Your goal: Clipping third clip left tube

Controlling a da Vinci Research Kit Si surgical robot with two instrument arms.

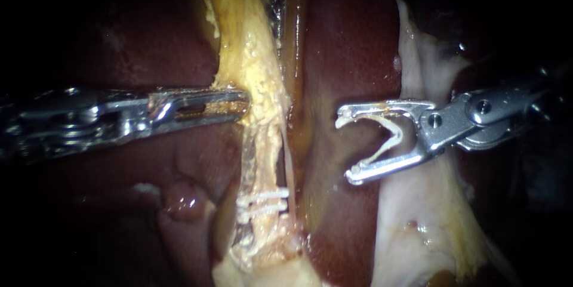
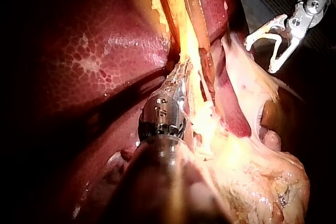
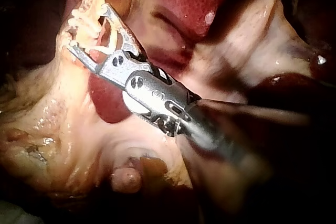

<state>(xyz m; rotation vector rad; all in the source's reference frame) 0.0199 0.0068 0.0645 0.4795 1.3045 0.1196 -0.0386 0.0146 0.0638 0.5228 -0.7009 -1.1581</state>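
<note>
Endoscope: the left tube (image 1: 259, 78), a yellow crusted strand, runs top to bottom through mid-frame. The left instrument (image 1: 242, 105) comes in level, its jaws clamped together on the tube's near edge. Lower down, two clips (image 1: 262, 200) lie crosswise on the same tube. The right instrument (image 1: 347, 144) is well apart from the tube, with a strip of dark liver (image 1: 340, 42) between them. Its jaws stand wide, mouth facing the tube, and a white loaded clip (image 1: 395, 133) sits in them with a leg along each jaw. The pale right tube (image 1: 418, 227) lies behind it.

Left wrist: the left instrument (image 2: 180, 74) pinches the yellow tube at its tip. The right instrument (image 2: 261, 55) hangs off to one side, clear of tissue.

Right wrist: the right instrument (image 3: 89, 29) is spread wide, clip seated, with yellowish tube tissue ahead of its mouth.
</note>
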